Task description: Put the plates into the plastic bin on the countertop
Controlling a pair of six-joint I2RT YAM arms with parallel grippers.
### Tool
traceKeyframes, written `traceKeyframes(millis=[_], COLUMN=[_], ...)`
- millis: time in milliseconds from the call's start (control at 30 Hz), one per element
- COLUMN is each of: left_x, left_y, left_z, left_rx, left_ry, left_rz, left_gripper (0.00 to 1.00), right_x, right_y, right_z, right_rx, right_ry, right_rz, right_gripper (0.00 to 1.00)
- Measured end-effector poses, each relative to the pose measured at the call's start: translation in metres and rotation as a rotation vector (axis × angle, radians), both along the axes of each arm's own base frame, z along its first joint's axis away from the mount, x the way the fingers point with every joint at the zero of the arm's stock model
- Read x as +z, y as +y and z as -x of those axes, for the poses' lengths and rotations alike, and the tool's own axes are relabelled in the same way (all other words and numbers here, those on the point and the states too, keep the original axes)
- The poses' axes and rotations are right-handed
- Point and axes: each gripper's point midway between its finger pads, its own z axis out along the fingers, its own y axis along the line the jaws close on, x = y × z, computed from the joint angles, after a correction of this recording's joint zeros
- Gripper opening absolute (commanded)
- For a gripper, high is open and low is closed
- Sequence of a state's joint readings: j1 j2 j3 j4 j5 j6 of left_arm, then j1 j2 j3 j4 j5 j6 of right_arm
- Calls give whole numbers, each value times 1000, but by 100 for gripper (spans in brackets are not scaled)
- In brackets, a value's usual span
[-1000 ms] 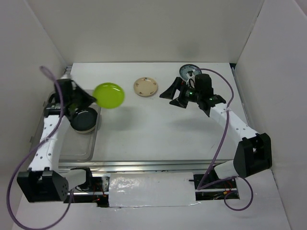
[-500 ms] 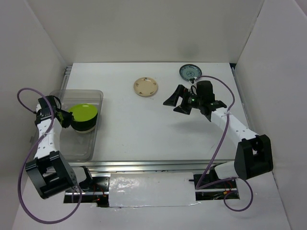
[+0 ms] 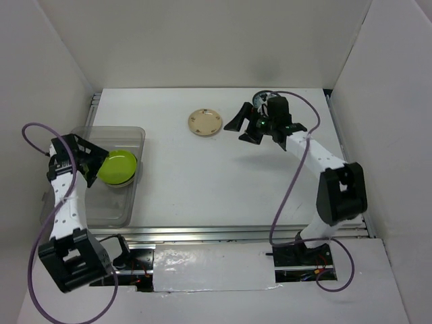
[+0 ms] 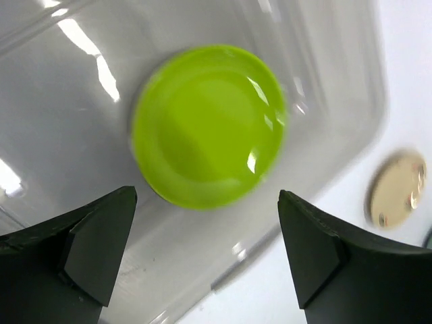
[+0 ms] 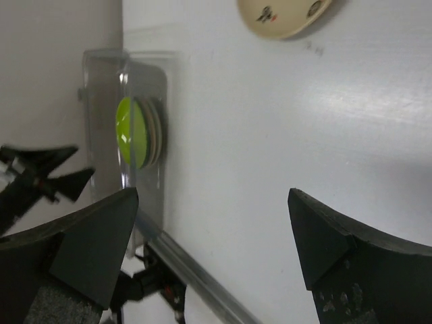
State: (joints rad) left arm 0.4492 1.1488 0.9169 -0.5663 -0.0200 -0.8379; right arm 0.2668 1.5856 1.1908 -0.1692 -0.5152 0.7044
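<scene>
Left tool apart, empty, over lime green plate in plastic bin, right tool apart, empty

Lime green plate, clear bin, cream plate with dark marks

Top view, upper right: a teal-blue plate is partly hidden behind the right end effector. Only part of it shows, and its pattern is unreadable.

Left of frame: the lime green plate covers the plates beneath it in the plastic bin. Only a dark edge and a pale edge peek out, so they cannot be counted. The left arm hides part of the bin's left wall.

Right wrist view: the cream plate is cut off by the top edge. The left end effector, at middle left, is a small dark blur.

Left wrist view: the cream plate at right is blurred, its marks illegible. The fingers run off the bottom edge.
</scene>
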Motion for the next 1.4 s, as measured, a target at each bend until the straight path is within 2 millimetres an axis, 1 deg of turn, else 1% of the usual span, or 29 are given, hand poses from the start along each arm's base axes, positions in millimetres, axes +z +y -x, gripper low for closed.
traceKeyframes(millis=[33,67,100,167,233,267,300,333,367,433,500,533,600,667,700,733,767,800,967,1033,1067,1100,1133,1167,1233,1300,1367,1400], left_x=[10,21,33,52,65,67,68,68,68,69,71,72,76,81,82,83,84,85,88,88,88,87,86,85,83,81,79,79], left_y=[-10,-23,-39,-73,-103,-114,-122,-127,-131,-136,-139,-140,-144,-145,-146,-146,-146,-146,-146,-146,-146,-146,-146,-145,-146,-148,-149,-150], left_z=[-1,-2,-3,-3,3,7,12,18,22,32,41,46,55,64,68,71,75,78,82,83,83,83,82,81,80,78,76,76], left_rx=[-47,-109,-185,-339,-480,-535,-574,-604,-629,-661,-684,-692,-705,-711,-715,-721,-724,-726,-732,-739,-743,-745,-748,-749,-758,-777,-788,-791], left_ry=[-31,-68,-105,-164,-206,-212,-213,-212,-208,-204,-204,-211,-225,-245,-250,-252,-253,-251,-245,-241,-239,-234,-231,-226,-217,-208,-202,-202], left_rz=[-17,-31,-47,-74,-98,-104,-109,-114,-121,-130,-137,-137,-138,-143,-148,-155,-159,-159,-159,-165,-168,-169,-169,-168,-163,-161,-152,-150], left_gripper=[99,99,99,99,99,99,99,99,99,99,99,99,99,99,99,99,99,99,99,99,99,99,99,99,99,99,99,99], right_x=[-10,-22,-37,-76,-115,-134,-147,-145,-142,-137,-134,-136,-144,-146,-146,-148,-150,-152,-159,-162,-164,-165,-168,-173,-173,-170,-166,-158], right_y=[2,3,5,7,9,8,9,13,12,13,16,19,23,31,32,33,34,36,53,59,63,66,68,69,73,68,55,48], right_z=[-14,-28,-41,-66,-86,-94,-99,-106,-116,-133,-155,-166,-185,-199,-202,-202,-201,-199,-197,-192,-189,-187,-185,-181,-177,-170,-148,-136], right_rx=[-27,-56,-85,-142,-193,-219,-242,-244,-268,-298,-315,-322,-328,-320,-322,-324,-327,-326,-300,-288,-282,-276,-267,-265,-262,-280,-313,-329], right_ry=[22,47,81,165,245,286,328,337,324,313,306,312,322,333,334,342,356,370,396,404,410,410,407,414,411,393,382,363], right_rz=[2,3,2,6,7,7,-10,-50,-55,-80,-97,-100,-99,-120,-117,-111,-104,-98,-82,-74,-71,-69,-60,-51,-52,-11,73,119], right_gripper=[100,100,100,100,100,100,100,99,99,97,94,92,85,80,74,70,66,60,49,44,38,13,5,0,0,0,0,0])
